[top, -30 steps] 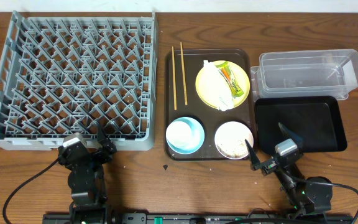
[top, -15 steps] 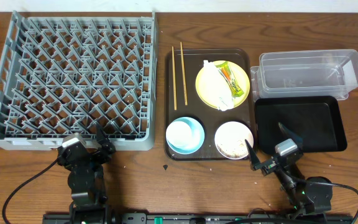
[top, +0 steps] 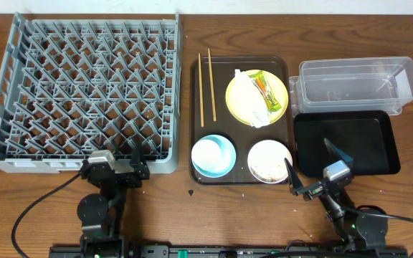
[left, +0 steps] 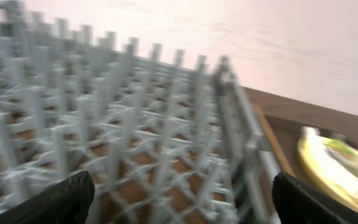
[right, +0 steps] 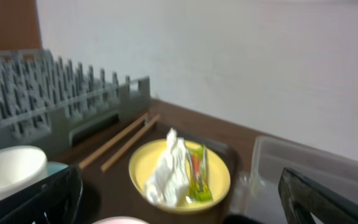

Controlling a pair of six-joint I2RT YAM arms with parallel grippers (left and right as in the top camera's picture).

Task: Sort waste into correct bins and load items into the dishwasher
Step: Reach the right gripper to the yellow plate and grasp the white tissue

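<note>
- A brown wooden table is seen, its grain running left to right.
- A dark brown serving tray is set at the middle of the table.
- A small dark speck is seen on the table, near the tray's near left corner.
- A pale wall is seen beyond the far edge.

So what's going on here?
Nothing is held yet. Both arms sit at the near table edge with jaws open, the left arm by the grey plastic dish rack, the right arm by the glossy black tray. The round yellow plate carrying the crumpled white napkin and green-and-orange wrapper, the wooden chopsticks, light blue bowl and white bowl lie on the dark brown serving tray.
</note>
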